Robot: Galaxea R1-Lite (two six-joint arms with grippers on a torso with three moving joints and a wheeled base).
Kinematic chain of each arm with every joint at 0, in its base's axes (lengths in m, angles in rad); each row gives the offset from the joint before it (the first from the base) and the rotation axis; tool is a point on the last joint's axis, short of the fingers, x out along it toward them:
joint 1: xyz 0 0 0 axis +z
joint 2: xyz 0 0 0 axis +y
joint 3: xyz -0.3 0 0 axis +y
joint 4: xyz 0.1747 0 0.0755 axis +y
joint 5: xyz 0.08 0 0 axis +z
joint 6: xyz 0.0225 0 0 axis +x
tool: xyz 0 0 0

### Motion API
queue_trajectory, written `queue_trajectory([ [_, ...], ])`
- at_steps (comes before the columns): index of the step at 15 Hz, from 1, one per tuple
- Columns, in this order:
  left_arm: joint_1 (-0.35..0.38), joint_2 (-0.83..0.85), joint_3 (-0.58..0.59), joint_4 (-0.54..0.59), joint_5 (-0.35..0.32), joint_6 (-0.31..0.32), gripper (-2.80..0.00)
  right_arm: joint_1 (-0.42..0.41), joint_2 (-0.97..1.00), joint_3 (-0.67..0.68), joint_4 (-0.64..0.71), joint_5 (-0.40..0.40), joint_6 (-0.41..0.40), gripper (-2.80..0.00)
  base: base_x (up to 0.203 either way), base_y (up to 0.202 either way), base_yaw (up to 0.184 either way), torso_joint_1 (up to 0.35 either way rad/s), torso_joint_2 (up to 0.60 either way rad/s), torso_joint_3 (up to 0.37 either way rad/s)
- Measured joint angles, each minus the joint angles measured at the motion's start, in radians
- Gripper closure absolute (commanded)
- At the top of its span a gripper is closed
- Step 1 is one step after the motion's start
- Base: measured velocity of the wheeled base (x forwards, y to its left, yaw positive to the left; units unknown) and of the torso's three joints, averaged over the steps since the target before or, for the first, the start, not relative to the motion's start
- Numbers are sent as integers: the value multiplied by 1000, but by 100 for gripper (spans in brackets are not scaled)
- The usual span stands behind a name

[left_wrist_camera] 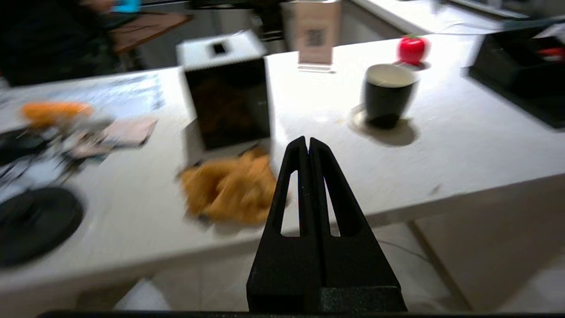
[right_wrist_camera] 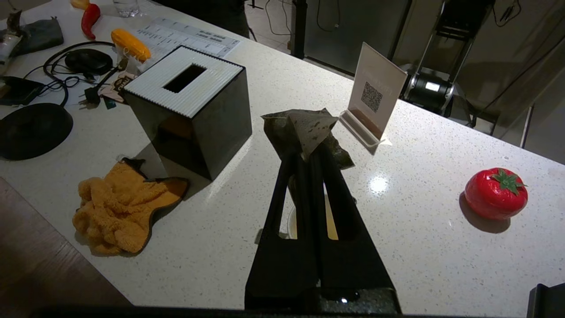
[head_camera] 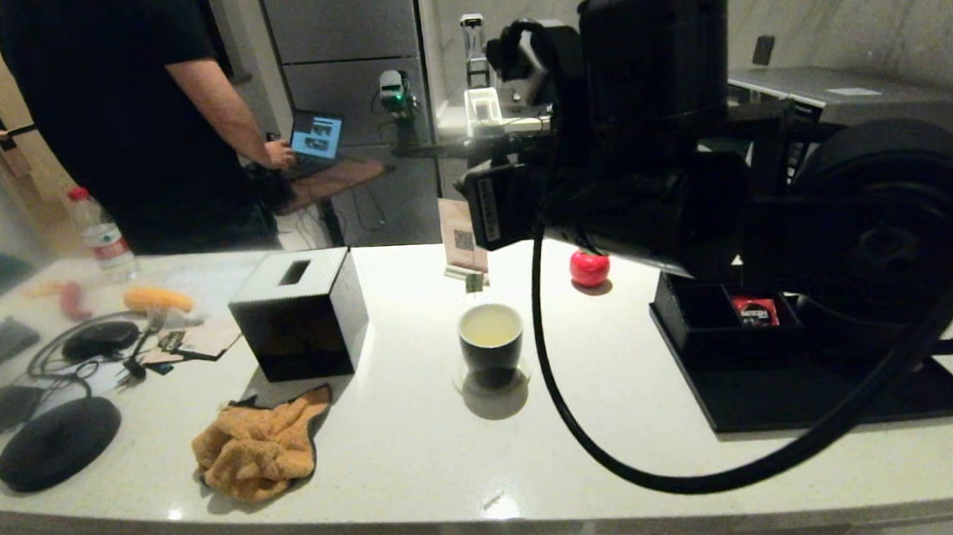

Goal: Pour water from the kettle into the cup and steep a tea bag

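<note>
Right gripper (right_wrist_camera: 311,152) clamped on the tea bag (right_wrist_camera: 309,128), pinching its lower part, pointed top sticking out past the tips; it hangs above the cup (head_camera: 491,338), whose rim shows between the fingers in the right wrist view. The cup holds pale yellow-green water (head_camera: 490,325). Risks: the grip is small, so the bag could slip or swing and land on the counter (head_camera: 421,450); descending off-centre could nudge the light cup and slop it. Left gripper (left_wrist_camera: 308,145) closed, empty, moving, off the counter's near edge.
</note>
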Motion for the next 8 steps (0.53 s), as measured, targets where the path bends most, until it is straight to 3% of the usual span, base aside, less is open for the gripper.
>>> queue_trajectory([
  [5, -19, 323, -150, -118, -123, -1, 0, 1, -4, -7, -4, 0, 0, 0, 0, 0, 0, 0, 0, 0],
  [8, -130, 517, -238, -202, -139, -2, 0, 1, -4, -19, -4, 0, 0, 0, 0, 0, 0, 0, 0, 0],
])
